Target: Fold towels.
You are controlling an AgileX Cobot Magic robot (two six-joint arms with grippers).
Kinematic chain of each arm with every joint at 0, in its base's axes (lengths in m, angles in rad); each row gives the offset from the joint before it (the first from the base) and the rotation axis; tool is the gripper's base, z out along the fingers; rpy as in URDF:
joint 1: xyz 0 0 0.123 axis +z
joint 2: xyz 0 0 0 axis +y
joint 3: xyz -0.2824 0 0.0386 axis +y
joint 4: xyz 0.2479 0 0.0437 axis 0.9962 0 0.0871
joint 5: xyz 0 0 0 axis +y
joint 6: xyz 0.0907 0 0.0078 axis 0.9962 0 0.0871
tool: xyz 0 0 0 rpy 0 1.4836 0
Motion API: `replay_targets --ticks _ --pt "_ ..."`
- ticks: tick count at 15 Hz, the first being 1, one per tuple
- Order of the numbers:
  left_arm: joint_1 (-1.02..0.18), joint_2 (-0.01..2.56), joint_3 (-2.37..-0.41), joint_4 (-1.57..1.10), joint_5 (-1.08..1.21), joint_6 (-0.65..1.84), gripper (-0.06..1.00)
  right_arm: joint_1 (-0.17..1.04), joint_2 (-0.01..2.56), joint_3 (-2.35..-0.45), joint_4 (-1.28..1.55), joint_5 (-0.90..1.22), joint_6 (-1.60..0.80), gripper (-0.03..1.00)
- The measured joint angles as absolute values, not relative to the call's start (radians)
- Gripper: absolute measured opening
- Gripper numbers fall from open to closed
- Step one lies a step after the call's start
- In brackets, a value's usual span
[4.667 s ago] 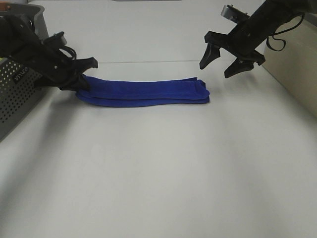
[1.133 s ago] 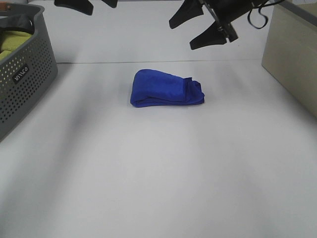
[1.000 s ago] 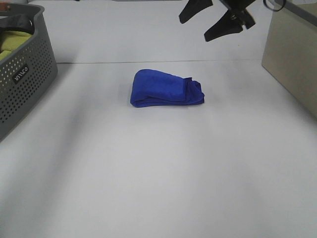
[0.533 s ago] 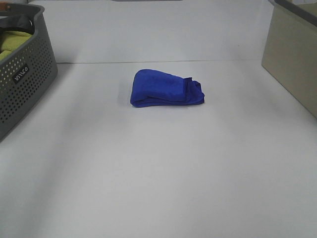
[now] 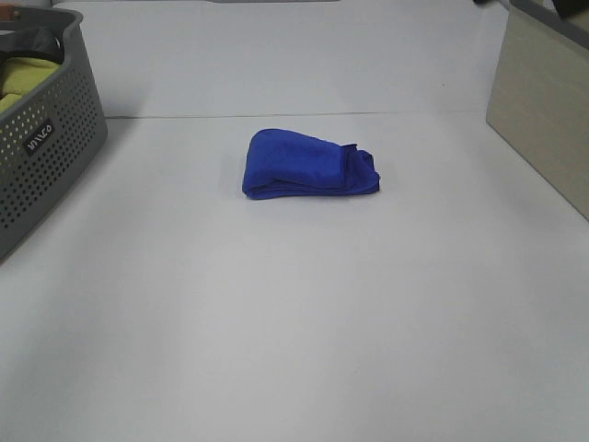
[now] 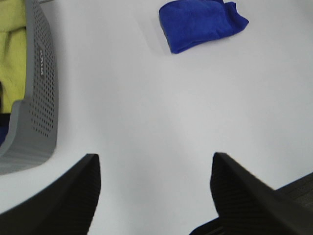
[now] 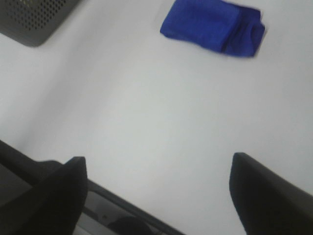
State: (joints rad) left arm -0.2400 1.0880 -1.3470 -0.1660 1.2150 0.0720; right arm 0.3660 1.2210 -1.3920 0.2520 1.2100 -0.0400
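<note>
A blue towel [image 5: 308, 166] lies folded into a small bundle on the white table [image 5: 294, 304], a little back of centre. It also shows in the left wrist view [image 6: 200, 23] and the right wrist view [image 7: 212, 27]. Only a bit of one gripper shows at the top right edge of the exterior high view. My left gripper [image 6: 154, 191] is open and empty, high above the table. My right gripper [image 7: 156, 188] is open and empty too, well away from the towel.
A grey perforated basket [image 5: 41, 129] stands at the left edge with yellow cloth [image 6: 12, 54] inside. A beige box [image 5: 543, 101] stands at the right edge.
The long folded towel has been folded in half into a short bundle. Both arms let go, rose and almost left the exterior high view.
</note>
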Motion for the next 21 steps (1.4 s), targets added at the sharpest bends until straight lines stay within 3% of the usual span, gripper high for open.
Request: replay_targets --ticks 3,4,9,14,21 --pt "-0.240 0.820 -1.133 -0.166 1.215 0.070 0.62 0.366 1.003 -1.129 0.234 1.149 -0.034 0.75" --pt "-0.240 0.611 -0.980 -0.165 1.215 0.070 0.62 0.366 0.840 -0.934 0.209 1.081 -0.047 0.75" --pt "-0.240 0.241 -0.720 -0.164 1.219 0.138 0.62 0.366 0.529 -0.666 0.155 1.049 -0.108 0.75" --pt "-0.240 0.088 -0.555 -0.165 1.224 0.224 0.62 0.366 0.247 -0.513 0.141 1.064 -0.200 0.75" --pt "-0.240 0.088 -0.507 -0.202 1.078 0.290 0.62 0.366 0.172 -0.510 0.141 1.071 -0.208 0.75"
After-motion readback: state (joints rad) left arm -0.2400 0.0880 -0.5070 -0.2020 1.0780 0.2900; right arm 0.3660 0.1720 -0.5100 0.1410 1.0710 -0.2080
